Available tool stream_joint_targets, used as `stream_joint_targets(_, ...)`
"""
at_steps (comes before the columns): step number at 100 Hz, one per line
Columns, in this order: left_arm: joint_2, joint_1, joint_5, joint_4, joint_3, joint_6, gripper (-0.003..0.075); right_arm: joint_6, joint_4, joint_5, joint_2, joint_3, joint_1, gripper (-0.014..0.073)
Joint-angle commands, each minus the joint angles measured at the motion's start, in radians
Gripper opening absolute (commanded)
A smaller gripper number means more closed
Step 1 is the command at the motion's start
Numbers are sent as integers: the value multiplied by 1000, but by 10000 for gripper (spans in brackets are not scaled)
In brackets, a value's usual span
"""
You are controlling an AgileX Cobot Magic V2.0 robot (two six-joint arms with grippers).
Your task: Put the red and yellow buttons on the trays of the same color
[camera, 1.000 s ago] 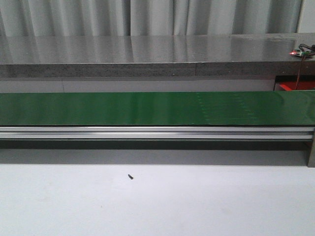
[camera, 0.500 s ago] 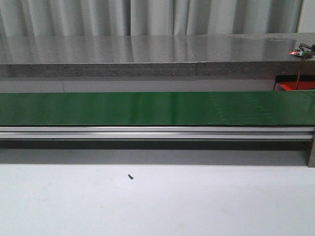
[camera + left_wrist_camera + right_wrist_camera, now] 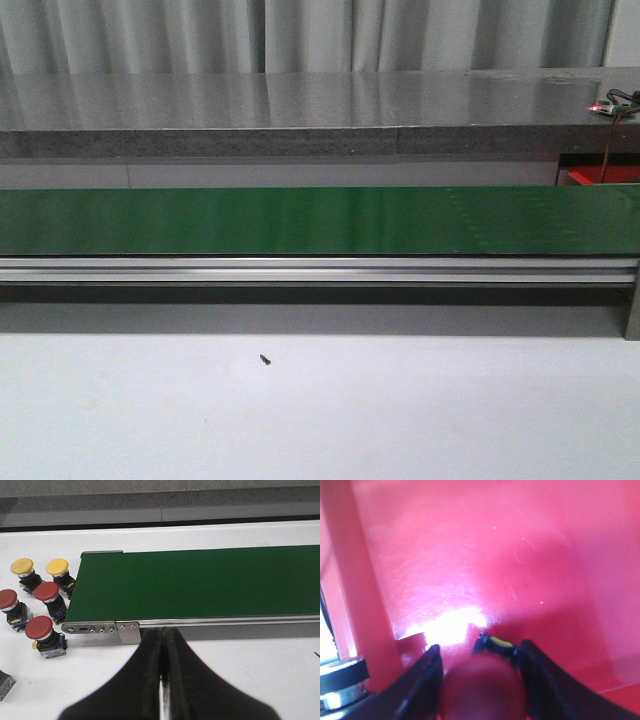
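Right gripper (image 3: 479,672) grasping red button (image 3: 482,687) over red tray (image 3: 485,565), not yet released. Left gripper (image 3: 163,650) clenched, empty. Remaining beside conveyor belt (image 3: 200,582): three red buttons (image 3: 46,592), two yellow buttons (image 3: 57,567).

red button (image 3: 482,687) between fingers (image 3: 427,680), over red tray (image 3: 485,565)

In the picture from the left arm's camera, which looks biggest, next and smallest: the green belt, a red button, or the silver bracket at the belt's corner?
1. Green belt, by far the largest.
2. Silver bracket, long but thin.
3. Red button.

The bracket and button look close in overall size, so their order is unsure.
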Motion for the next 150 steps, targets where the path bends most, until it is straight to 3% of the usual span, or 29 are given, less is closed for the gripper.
stream_joint_targets(1,4,-6,-71,-22,-28,-4,-20,-3,12,-27,-58,-29,-1,469)
stream_joint_targets(11,4,-6,-71,-22,-28,-4,-20,-3,12,-25,-77,-29,-1,541)
stream_joint_targets(52,4,-6,-71,-22,-28,-4,-20,-5,-1,98,-239,-27,54,535)
stream_joint_targets(64,4,-6,-71,-22,-28,-4,-20,-16,-7,141,-288,-26,111,425)
stream_joint_targets(88,4,-6,-71,-22,-28,-4,-20,-16,-18,157,-385,38,217,-69)
stream_joint_targets(113,4,-6,-71,-22,-28,-4,-20,-16,-45,51,-548,233,287,-66)
stream_joint_targets(150,4,-6,-71,-22,-28,-4,-20,-16,-46,-123,-840,569,300,-66)
